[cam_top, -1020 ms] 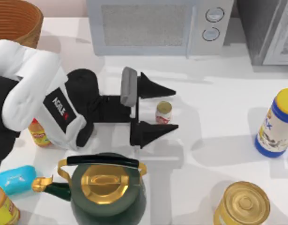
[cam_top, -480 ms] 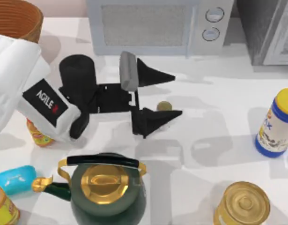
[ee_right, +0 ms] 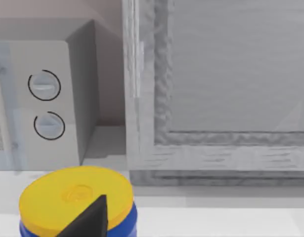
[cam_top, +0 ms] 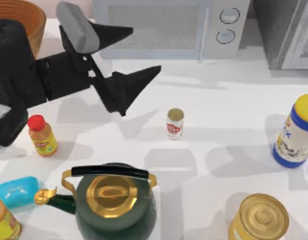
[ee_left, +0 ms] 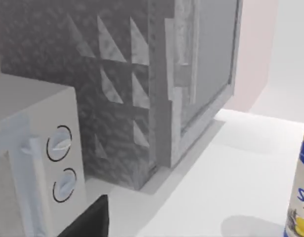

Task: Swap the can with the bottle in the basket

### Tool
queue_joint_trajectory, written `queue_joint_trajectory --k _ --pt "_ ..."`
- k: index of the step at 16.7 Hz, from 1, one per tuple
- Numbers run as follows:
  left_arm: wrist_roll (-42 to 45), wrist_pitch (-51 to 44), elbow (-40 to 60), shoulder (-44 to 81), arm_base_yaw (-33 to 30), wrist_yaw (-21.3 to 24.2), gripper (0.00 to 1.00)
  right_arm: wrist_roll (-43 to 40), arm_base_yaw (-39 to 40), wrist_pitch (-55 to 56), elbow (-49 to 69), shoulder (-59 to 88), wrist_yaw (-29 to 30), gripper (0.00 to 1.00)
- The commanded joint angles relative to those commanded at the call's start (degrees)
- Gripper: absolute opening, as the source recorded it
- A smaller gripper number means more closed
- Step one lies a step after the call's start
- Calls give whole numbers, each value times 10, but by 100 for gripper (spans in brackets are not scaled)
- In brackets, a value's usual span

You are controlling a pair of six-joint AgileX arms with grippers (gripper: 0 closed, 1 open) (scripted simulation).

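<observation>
Top view: left pincer is hovering spread and empty beside the basket; the can is standing upright mid-counter, apart from it. Left wrist view: microwave. Right wrist view: yellow-lidded bottle; right pincer state untellable.

The basket at the far left is showing a rough woven wicker weave, orange-brown and matt. The can near the middle is looking like smooth white metal with a red printed label and a dull gold top. The kettle at the near side is gleaming with a glossy dark green body and shiny gold lid and trim, under a matt black handle. The yellow tin at the near right is shining with a polished gold lid. The left gripper is appearing as matt black plastic. The table is looking smooth and white.
</observation>
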Motion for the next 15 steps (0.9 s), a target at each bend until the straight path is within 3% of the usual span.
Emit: queue_joint_trajectory --k 9,15 --pt "-15 -293 -263 -619 111 -282 100 0 0 0 0 0 0 100" --pt "-34 -414 -387 -851 173 -430 100 0 0 0 0 0 0 100"
